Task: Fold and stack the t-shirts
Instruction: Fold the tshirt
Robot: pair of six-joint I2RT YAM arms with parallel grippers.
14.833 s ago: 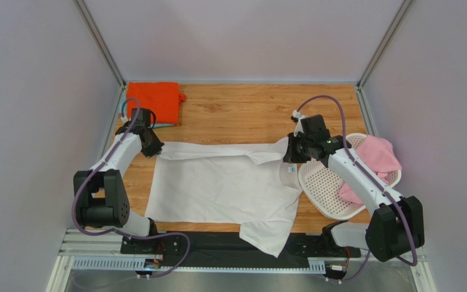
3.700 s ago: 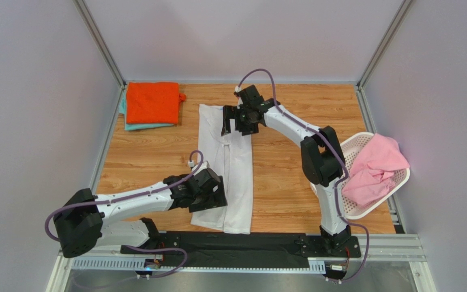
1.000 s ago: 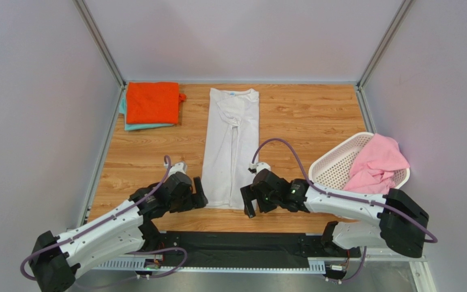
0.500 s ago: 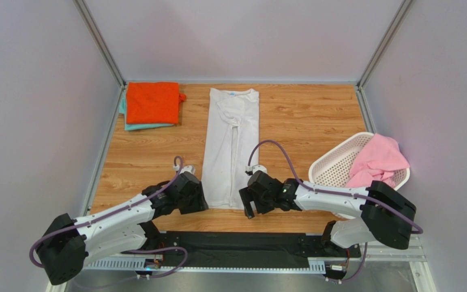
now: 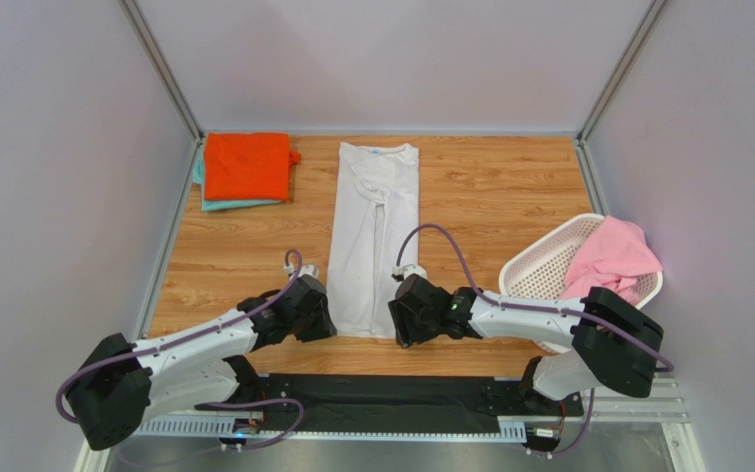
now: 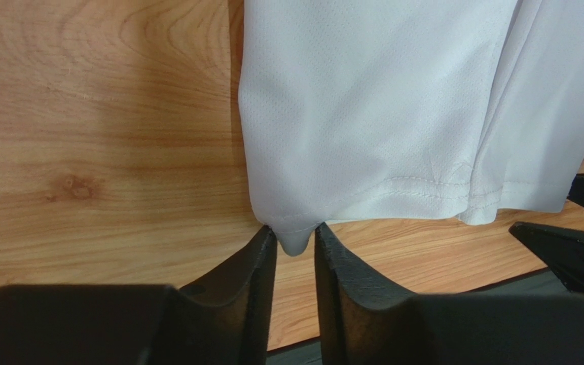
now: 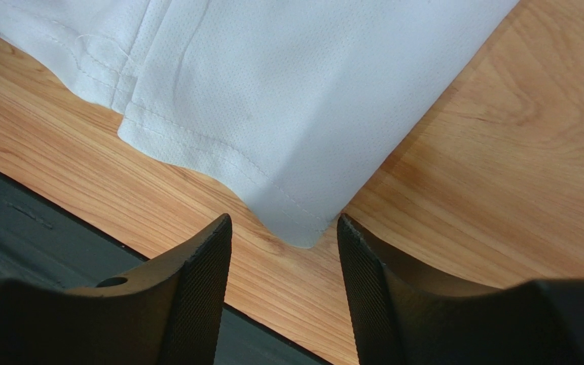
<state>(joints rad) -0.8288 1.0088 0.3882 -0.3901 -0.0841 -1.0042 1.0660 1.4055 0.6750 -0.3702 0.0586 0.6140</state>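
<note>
Wooden tabletop [image 5: 490,187]; orange t-shirt [image 5: 246,164] stacked on teal t-shirt [image 5: 216,205], far left; white t-shirt [image 5: 372,236] mid-table, narrow strip, cross-folds pending; left pincer [image 6: 295,247] nips hem corner; right pincer [image 7: 284,251] agape astride other; pink t-shirt [image 5: 608,261] unfolded in basket [image 5: 534,275].

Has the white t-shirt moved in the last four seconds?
Yes. The white t-shirt slid farther back, its collar now level with the far edge of the orange t-shirt.

Bright, even overhead light, soft shadows, all views sharp.
</note>
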